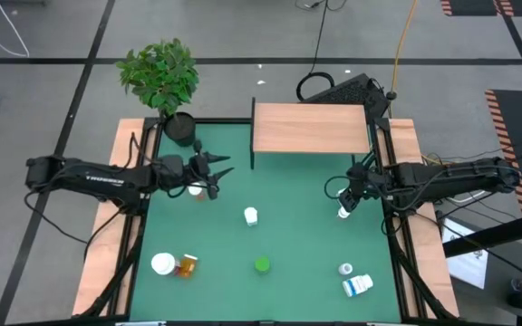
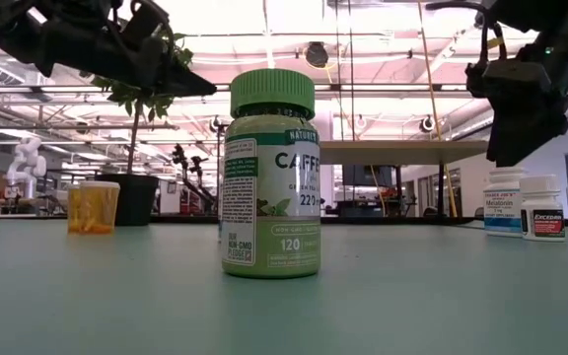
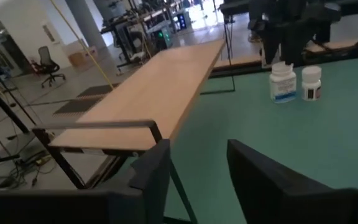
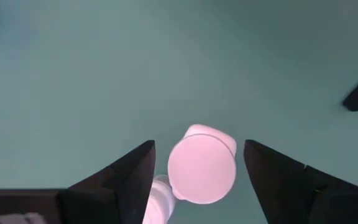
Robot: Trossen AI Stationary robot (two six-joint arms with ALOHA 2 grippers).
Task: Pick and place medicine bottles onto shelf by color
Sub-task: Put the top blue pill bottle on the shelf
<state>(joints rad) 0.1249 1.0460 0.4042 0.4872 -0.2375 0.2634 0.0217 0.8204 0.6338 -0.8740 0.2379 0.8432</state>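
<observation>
Several medicine bottles stand or lie scattered on the green table point(image 1: 297, 226). A white bottle point(image 1: 343, 212) stands near the table's right edge, directly under the right gripper point(image 1: 350, 201). In the right wrist view its round white cap sits between the two dark fingers point(image 4: 126, 171), which are spread wider than the cap and not touching it. A second small white bottle point(image 4: 157, 196) stands just beside it.

Another white bottle point(image 1: 251, 215) stands near the table's middle. A green bottle point(image 1: 262, 264) stands toward the front. At front left a white-capped bottle point(image 1: 162, 263) and an amber bottle point(image 1: 187, 265) sit side by side. At front right a small bottle point(image 1: 345, 268) stands near a blue-labelled bottle point(image 1: 358, 285) lying on its side.

The shelf point(image 1: 310, 128), a light-wood board on thin black legs, stands at the table's back edge with nothing on top.

The left gripper point(image 1: 214, 172) hovers over the table's back left, its fingers parted and holding nothing. A white bottle point(image 1: 195, 189) stands just beside it. A potted plant point(image 1: 161, 77) stands at the back left corner.
</observation>
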